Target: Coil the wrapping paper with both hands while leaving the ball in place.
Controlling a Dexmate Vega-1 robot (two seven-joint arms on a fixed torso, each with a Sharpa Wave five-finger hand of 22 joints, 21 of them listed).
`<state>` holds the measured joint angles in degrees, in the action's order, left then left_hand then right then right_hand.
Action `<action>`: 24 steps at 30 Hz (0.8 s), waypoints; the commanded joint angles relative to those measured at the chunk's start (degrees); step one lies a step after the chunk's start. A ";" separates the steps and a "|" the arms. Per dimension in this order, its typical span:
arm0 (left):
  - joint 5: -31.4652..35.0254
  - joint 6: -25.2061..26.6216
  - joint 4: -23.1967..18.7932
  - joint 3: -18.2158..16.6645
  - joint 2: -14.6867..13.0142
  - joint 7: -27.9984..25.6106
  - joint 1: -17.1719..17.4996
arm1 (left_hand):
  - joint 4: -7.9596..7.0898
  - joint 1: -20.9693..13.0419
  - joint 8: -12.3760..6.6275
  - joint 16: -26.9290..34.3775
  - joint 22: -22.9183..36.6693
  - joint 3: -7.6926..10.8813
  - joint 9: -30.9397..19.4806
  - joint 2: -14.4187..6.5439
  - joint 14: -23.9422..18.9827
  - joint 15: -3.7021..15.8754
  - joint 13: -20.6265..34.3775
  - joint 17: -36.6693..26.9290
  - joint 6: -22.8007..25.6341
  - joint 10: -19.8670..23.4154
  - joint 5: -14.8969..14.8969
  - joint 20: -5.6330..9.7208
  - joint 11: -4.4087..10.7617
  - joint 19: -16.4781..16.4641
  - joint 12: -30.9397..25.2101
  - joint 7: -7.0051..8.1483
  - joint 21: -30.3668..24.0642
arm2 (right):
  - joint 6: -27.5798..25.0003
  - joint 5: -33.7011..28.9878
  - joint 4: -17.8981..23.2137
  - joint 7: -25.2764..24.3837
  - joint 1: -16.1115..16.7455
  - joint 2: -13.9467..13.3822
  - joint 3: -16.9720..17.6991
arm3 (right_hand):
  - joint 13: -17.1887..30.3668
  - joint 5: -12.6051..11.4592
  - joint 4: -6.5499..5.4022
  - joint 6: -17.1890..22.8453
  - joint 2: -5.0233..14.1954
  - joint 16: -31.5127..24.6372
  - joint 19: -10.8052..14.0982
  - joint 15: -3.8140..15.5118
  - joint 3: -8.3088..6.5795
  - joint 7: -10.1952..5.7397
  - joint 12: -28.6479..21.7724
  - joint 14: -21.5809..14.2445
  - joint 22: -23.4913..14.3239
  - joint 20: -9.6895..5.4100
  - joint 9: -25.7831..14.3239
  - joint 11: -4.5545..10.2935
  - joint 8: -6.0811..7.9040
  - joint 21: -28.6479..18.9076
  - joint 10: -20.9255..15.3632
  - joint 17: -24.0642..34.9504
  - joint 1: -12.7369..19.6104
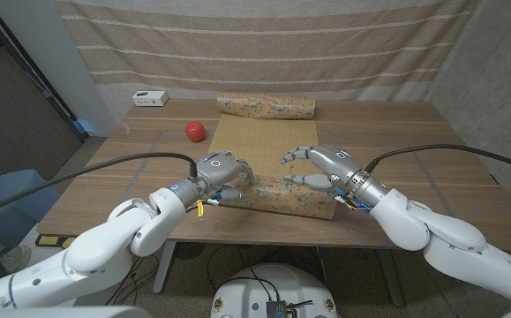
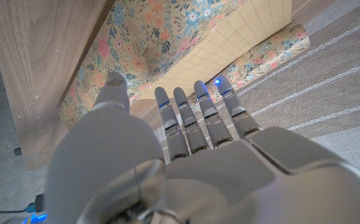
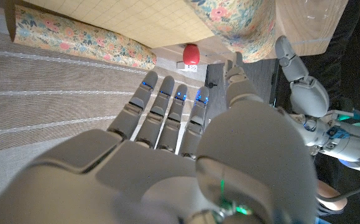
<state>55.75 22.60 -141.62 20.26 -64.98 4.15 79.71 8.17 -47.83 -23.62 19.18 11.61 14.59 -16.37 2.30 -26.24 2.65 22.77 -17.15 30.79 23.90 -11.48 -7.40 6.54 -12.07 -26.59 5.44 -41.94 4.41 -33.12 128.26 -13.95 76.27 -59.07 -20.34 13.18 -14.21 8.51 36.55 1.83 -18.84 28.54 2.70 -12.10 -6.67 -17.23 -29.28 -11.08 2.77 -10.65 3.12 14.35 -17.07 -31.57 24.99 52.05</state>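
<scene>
Rolling the floral wrapping paper (image 1: 268, 150) from the near table edge — both hands at the coil.

Left hand (image 1: 222, 174) rests on the near roll's left end, right hand (image 1: 319, 164) hovers open-fingered over its right; whether the left grips, I cannot tell. Uneven pushing could skew the coil — or drag the sheet toward the red ball (image 1: 193, 131) beside it.
</scene>
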 commanded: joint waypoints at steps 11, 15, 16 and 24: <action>11.20 1.39 1.33 0.55 2.38 1.97 3.77 | 0.25 -2.73 -1.20 -1.48 0.31 -0.70 0.40 0.89 -2.13 5.19 0.96 2.20 1.44 1.64 -1.29 1.46 0.47 -2.85 -0.92 1.02 -1.69 | -0.76 -11.13 0.02 6.99 -1.49 0.11 -4.89 | -0.13 -2.40 0.70 0.72 -0.45 -0.84 -0.90 7.66 0.49 -3.31 1.20 0.94 -0.29 -1.89 -0.18 5.27 -1.03 0.56 0.36 1.91 4.17; 14.24 1.85 1.42 1.14 3.15 4.03 3.60 | 0.42 -3.36 -2.29 -2.10 0.30 -0.95 0.60 1.38 -2.13 4.45 0.69 3.11 4.16 3.13 -1.22 1.79 1.55 -3.34 -1.08 0.56 -2.01 | -0.85 -12.70 -0.80 7.07 -2.40 1.10 -6.05 | -0.32 -2.62 0.69 -1.31 -0.49 -0.41 -1.22 8.12 0.81 -4.47 2.51 3.24 -0.34 -2.49 -0.17 7.08 -2.26 0.62 2.07 2.32 5.67; 15.22 1.98 1.59 1.41 3.40 4.74 3.45 | 0.46 -3.47 -2.33 -2.30 0.29 -1.01 0.63 1.51 -1.87 4.23 0.63 3.28 4.28 3.27 -1.20 1.87 1.49 -3.53 -1.04 0.49 -2.09 | -0.97 -13.36 -0.99 6.89 -2.59 1.39 -6.38 | -0.39 -2.66 0.67 -1.91 -0.62 0.03 -1.40 8.09 1.00 -4.76 3.06 4.30 -0.36 -2.62 -0.17 7.69 -2.59 0.67 2.87 2.19 6.13; 18.55 2.27 3.26 2.05 5.72 6.60 2.97 | -0.01 -4.95 2.74 -4.04 -0.05 -1.85 2.25 0.96 0.45 1.79 -1.70 5.91 -5.60 -1.31 -0.71 2.31 -0.84 -4.39 3.77 1.19 -2.56 | -1.67 -14.25 -2.30 10.09 -5.36 3.08 -8.53 | -0.60 -2.80 -0.38 -5.80 -0.50 1.30 -2.63 7.34 2.11 -4.61 4.94 6.96 -0.36 -2.66 -0.22 5.82 -3.99 1.08 6.07 1.64 5.86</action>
<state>69.26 24.31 -139.88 21.54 -61.69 8.00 82.96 8.18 -52.12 -22.46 15.56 11.55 13.15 -14.54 3.39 -26.45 2.64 21.62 -11.66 28.07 23.87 -12.35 -5.13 6.33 -15.77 -24.02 6.51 -43.92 3.35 -44.92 127.58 -6.72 73.77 -57.94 -26.12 12.50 -16.69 8.27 32.10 1.21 -18.16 26.49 2.57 -10.44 -11.33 -12.79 -23.27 -11.35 0.10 -10.69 9.42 10.76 -16.09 -26.69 26.83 57.78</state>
